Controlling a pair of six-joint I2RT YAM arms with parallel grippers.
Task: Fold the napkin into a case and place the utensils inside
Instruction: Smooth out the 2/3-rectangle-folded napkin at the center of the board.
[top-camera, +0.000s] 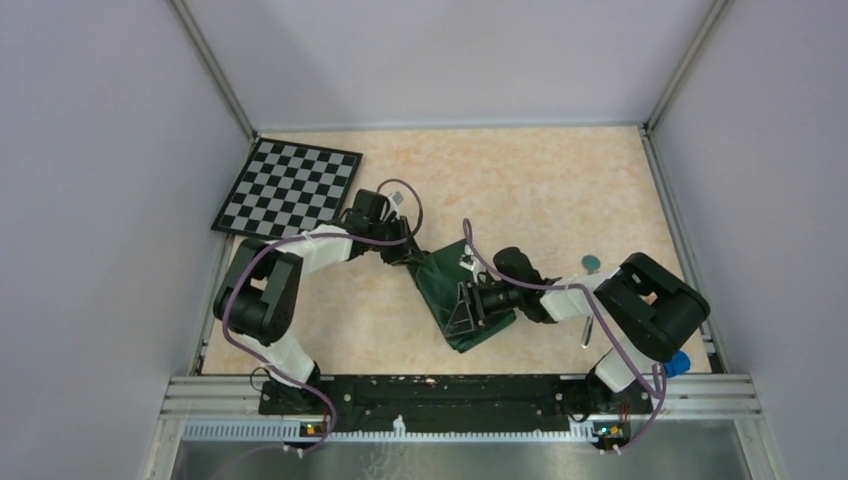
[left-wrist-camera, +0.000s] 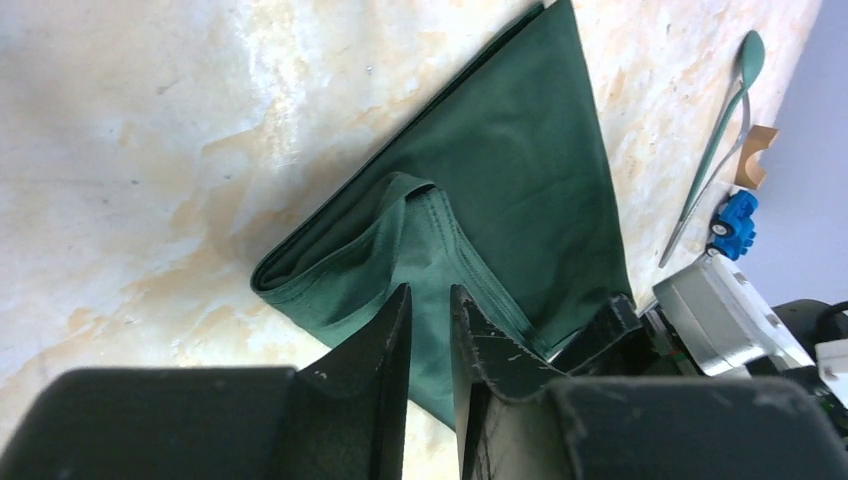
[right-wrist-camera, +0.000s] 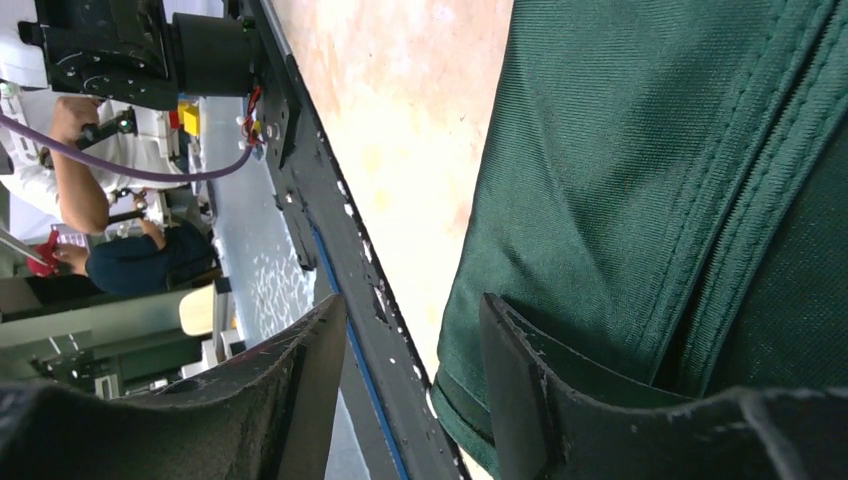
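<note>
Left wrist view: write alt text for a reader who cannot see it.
A dark green cloth napkin, folded into a rough rectangle, lies on a beige marbled table, with the black left end effector nearly closed over its raised hem. Far right: a slim teal-headed utensil and a blue toy car.

On my feed the left arm (top-camera: 265, 290) and right arm (top-camera: 655, 300) look alike: chunky black joint housings joined by white links, each trailing a thin purple cable (top-camera: 420, 210). Both are bolted to a black mounting plate (top-camera: 440, 395). My left tool (left-wrist-camera: 428, 370) has black wedge fingers (left-wrist-camera: 390, 360) flecked with pale scuffs. The right tool (right-wrist-camera: 410, 385) shows similar worn black pads (right-wrist-camera: 520, 390), their edges chipped white.
</note>
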